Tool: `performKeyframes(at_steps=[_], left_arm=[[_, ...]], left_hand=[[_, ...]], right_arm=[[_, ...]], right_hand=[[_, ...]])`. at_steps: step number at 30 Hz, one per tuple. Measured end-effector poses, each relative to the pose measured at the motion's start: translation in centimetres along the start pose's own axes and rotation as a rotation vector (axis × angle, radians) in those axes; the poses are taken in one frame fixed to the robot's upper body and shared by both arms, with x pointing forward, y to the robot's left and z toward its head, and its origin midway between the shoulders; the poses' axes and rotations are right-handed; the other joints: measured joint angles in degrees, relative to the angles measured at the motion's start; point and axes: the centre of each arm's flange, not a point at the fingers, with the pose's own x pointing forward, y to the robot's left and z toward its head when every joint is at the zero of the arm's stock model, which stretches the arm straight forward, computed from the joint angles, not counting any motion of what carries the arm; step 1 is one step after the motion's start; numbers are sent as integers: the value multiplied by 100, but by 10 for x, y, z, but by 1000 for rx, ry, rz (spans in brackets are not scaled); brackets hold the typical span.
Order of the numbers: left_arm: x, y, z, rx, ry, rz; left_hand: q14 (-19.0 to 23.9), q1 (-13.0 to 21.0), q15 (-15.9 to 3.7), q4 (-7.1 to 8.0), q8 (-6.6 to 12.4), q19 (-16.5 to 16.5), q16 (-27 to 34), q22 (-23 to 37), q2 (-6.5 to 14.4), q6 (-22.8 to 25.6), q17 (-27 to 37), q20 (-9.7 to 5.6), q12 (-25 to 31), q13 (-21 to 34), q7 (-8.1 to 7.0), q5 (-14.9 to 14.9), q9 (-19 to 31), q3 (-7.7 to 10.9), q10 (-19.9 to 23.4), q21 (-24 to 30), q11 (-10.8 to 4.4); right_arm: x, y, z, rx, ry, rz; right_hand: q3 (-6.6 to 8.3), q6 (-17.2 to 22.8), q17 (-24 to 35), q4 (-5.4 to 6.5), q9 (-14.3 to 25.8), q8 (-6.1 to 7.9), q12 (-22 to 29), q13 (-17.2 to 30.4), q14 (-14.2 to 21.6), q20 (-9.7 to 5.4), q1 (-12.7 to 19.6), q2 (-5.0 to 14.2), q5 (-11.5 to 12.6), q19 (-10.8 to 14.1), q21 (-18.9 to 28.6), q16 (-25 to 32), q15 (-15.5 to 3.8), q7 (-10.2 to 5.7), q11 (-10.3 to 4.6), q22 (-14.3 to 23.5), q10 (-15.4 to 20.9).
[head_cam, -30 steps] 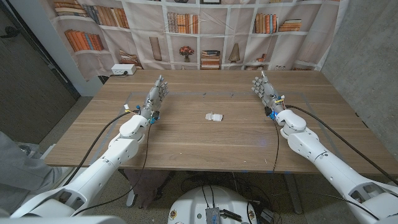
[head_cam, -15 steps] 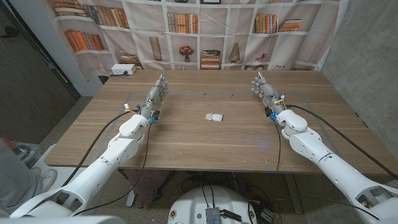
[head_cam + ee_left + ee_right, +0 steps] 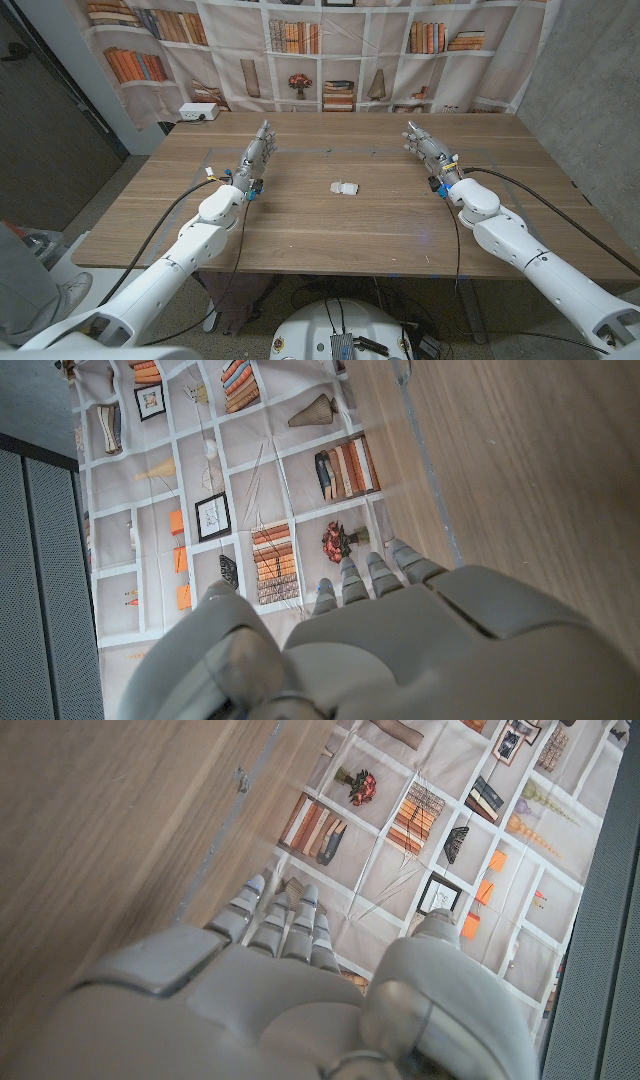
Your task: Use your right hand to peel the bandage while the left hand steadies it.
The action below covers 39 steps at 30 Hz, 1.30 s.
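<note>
both hands stand apart at opposite sides of the wooden table (image 3: 330, 230), neither one holding anything. the left hand (image 3: 254, 155) sits out on the table's left part with its fingers extended and loosely spread, pointing toward the far edge; the left wrist view shows the back of this hand (image 3: 400, 650) with its fingertips (image 3: 371, 565) reaching toward the bookshelf-printed backdrop (image 3: 230, 490), nothing between them. the right hand (image 3: 427, 147) mirrors it on the table's right part, fingers likewise straight and a little apart, empty; in the right wrist view its back (image 3: 290, 1010) fills the lower part and the fingertips (image 3: 282, 915) point at the same backdrop (image 3: 430, 810).

the bandage (image 3: 344, 187) lies on the bare wood about midway between the two hands, a small white piece (too small to tell whether its wrapper is closed or partly open), well apart from either hand and touched by neither. a white power strip (image 3: 198, 112) sits on the far left corner of the table, near the backdrop (image 3: 330, 50).
</note>
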Motion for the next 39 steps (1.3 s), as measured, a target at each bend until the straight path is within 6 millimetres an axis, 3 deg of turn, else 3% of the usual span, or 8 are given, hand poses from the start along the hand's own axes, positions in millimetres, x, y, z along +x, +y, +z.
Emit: performKeyframes(at_steps=[3,9,15,17,21,28,39], left_arm=[[1,-2,-1,-1,1,0],[9,-3,-4,-1,0,-11],[11,-7,-7,-14,-12,-7],[12,-8,-8,-16,-10,-8],[13,-9,-9,-25,-10,-11],[14,-12,-6,-34,-14,-15],[13,-14,-3,-31,-6,-28]], left_hand=[[0,-5,0,0,0,0,0,0,-5,0,0,0,0,0,0,0,0,0,13,0,-13],[0,-5,0,0,0,0,0,0,-4,0,0,0,0,0,0,0,1,0,13,0,-13],[21,-4,-21,0,0,0,0,-1,-4,110,0,0,44,0,12,0,1,0,64,44,-19],[21,-4,-20,0,0,21,0,-1,-4,132,0,-22,44,0,-10,0,1,0,64,44,-19],[21,-4,-20,0,0,21,0,-1,-4,132,0,-22,44,-1,-10,0,1,0,64,44,-19],[21,-4,-20,0,0,42,0,-1,-4,132,0,-1,44,-1,-10,0,1,0,86,44,3],[20,19,-20,0,0,42,0,-1,-27,163,0,-1,44,-1,21,0,2,0,100,44,17]], right_arm=[[-2,1,2,-24,-9,-4],[-6,6,5,-70,-33,-28],[-9,13,12,-140,-50,-52],[-10,14,13,-165,-48,-63],[-14,19,19,-211,-47,-70],[-18,25,25,-240,-29,-67],[-24,32,32,-249,20,-50]], right_hand=[[43,113,0,-43,0,46,44,0,128,-42,90,21,-21,42,22,0,2,-53,-101,0,133],[147,495,27,-134,28,128,190,27,627,-47,220,89,-21,397,119,128,-5,-186,-313,20,557],[263,623,53,-163,28,128,232,27,1072,343,343,83,-20,851,277,184,-15,-235,-375,53,742],[292,641,71,-163,28,128,267,27,1310,404,391,79,-20,953,299,262,-18,-253,-396,53,816],[348,940,117,-156,27,178,296,27,1722,338,437,125,-20,1056,306,359,-41,-353,-445,69,956],[403,1331,159,-147,27,273,300,26,1601,246,437,125,-20,975,307,288,-29,-453,-451,79,1047],[402,1606,179,-114,11,316,364,26,1703,116,405,-12,-26,1114,337,288,-42,-282,-251,108,1253]])
